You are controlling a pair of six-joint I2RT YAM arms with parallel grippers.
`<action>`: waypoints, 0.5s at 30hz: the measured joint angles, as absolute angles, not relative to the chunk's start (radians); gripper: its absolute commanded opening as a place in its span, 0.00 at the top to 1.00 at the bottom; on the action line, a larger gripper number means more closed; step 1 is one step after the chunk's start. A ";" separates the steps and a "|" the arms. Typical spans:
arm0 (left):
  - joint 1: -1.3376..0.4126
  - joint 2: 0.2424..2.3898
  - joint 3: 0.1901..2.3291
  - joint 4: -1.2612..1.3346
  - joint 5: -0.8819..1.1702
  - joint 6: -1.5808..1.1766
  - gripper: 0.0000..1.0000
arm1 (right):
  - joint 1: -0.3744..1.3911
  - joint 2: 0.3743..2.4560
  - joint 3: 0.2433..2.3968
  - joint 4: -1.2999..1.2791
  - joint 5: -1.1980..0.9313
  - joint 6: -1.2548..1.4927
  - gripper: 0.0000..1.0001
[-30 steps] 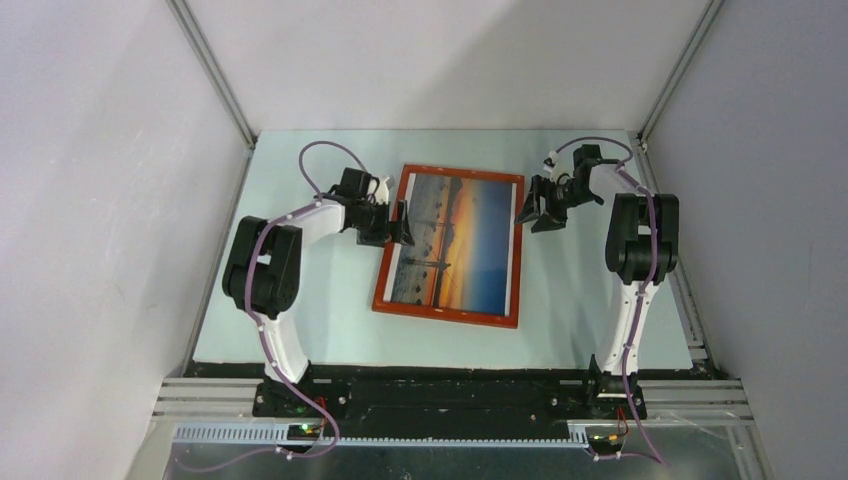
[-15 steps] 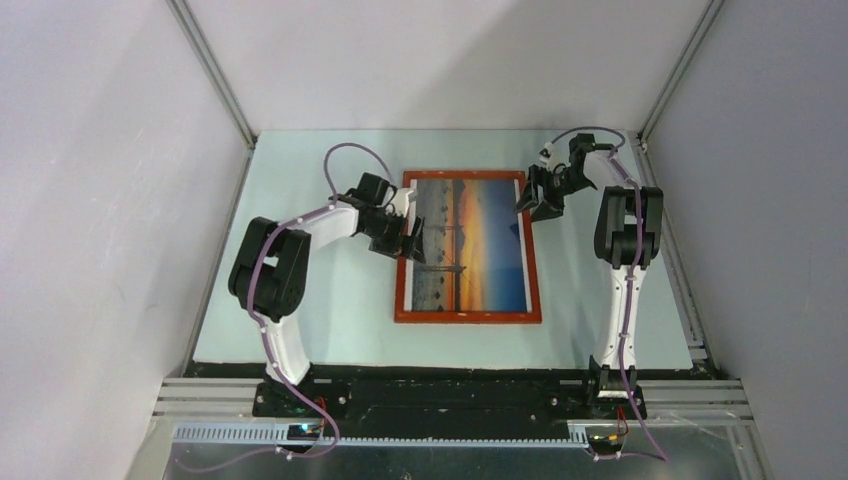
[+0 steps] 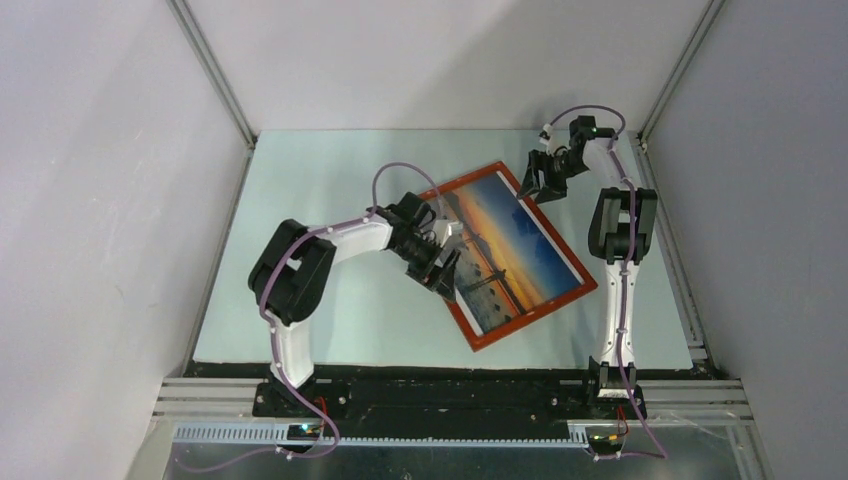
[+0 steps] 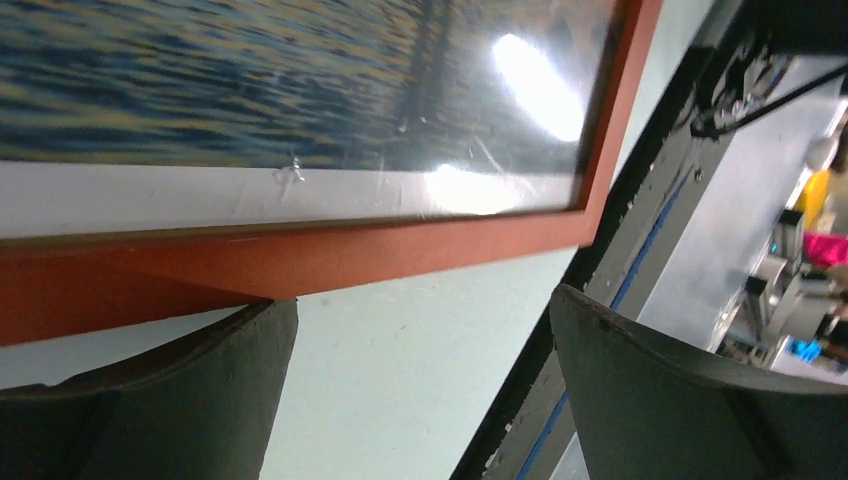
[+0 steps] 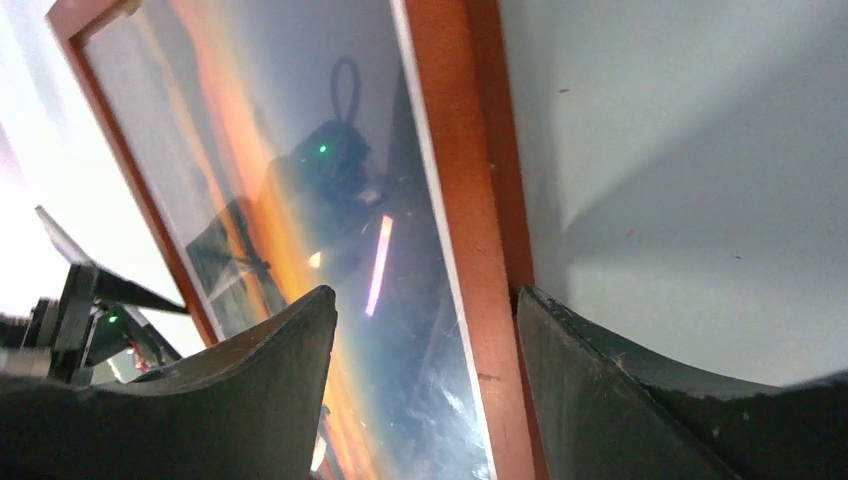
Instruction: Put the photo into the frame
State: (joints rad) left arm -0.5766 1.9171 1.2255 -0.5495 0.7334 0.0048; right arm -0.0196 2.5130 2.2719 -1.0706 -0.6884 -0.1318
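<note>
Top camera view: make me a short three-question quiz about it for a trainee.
1. True or false: the photo already lies inside the frame.
2. Multiple choice: the left gripper has its jaws A) shut, B) wide open, C) clamped on the photo.
3. Short answer: which gripper is at the frame's far corner?
Key: 1 true; 2 B; 3 the right gripper.

Left arm (image 3: 340,235) bends inward, left jaws spread wide; right arm (image 3: 620,225) stretches forward, right jaws apart.
</note>
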 measured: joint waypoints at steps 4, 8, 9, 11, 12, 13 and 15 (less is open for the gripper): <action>-0.620 1.912 1.223 -0.554 0.741 0.039 0.00 | -0.013 2.486 2.204 -1.025 -0.615 -0.125 0.29; -0.619 1.867 1.217 -0.558 0.696 0.062 0.00 | -0.010 2.386 2.060 -0.958 -0.513 -0.116 0.28; -0.617 1.850 1.217 -0.558 0.671 0.063 0.00 | -0.010 2.354 2.022 -0.938 -0.487 -0.117 0.28; -0.609 1.803 1.218 -0.559 0.607 0.070 0.00 | -0.015 2.283 1.953 -0.906 -0.443 -0.117 0.28; -0.604 1.783 1.220 -0.559 0.577 0.072 0.00 | -0.018 2.241 1.914 -0.884 -0.425 -0.117 0.28; -0.599 1.768 1.226 -0.561 0.551 0.073 0.00 | -0.022 2.198 1.874 -0.865 -0.410 -0.118 0.28; -0.577 1.747 1.256 -0.565 0.493 0.076 0.00 | -0.029 2.109 1.798 -0.832 -0.388 -0.128 0.28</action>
State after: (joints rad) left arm -0.5774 1.7473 1.2564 -0.5652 0.4934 0.0761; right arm -0.0288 2.1086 1.7985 -0.8322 -0.3878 -0.1276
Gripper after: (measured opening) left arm 0.996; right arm 0.719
